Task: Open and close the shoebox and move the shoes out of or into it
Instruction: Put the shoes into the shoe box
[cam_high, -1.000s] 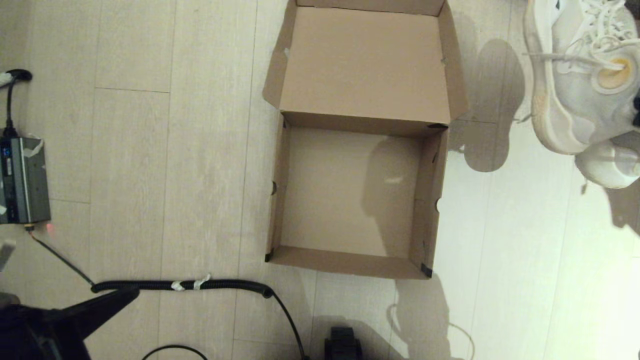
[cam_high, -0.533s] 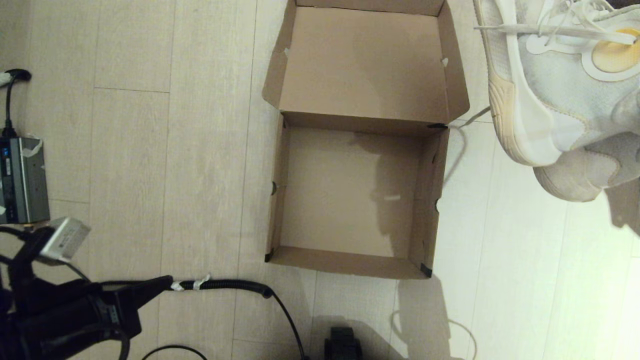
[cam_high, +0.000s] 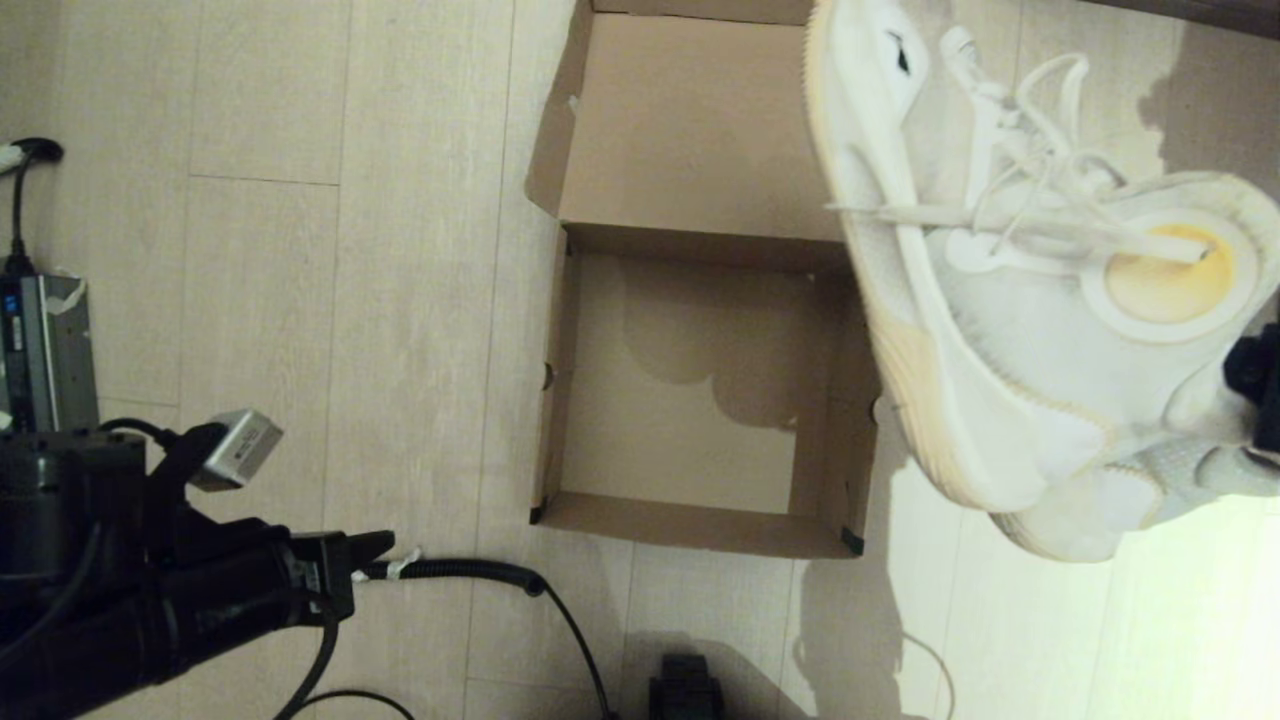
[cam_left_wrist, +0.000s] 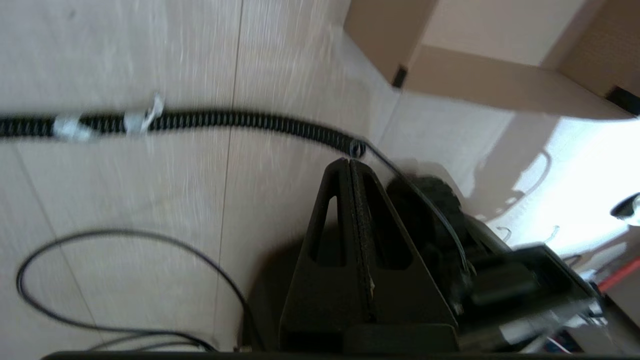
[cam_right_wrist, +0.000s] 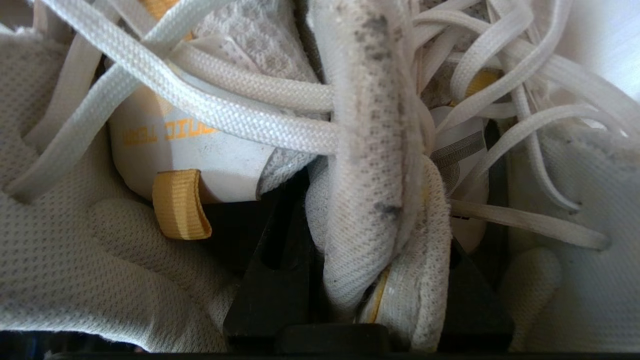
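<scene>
The shoes (cam_high: 1020, 330) look light and floppy, laces dangling, best held by the collars; the right gripper (cam_right_wrist: 370, 280) is clamped on both collars, holding them above the right edge of the open, empty shoebox (cam_high: 560, 380), while the left gripper (cam_left_wrist: 352, 170), fingers together, hangs low left by a cable (cam_high: 450, 570)

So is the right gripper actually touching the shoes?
Touching: in the right wrist view, the right gripper pinches the shoes' collars between its black fingers.

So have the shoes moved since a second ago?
Yes. The shoes, held in the right claw, have shifted leftward and now overlap the shoebox.
</scene>
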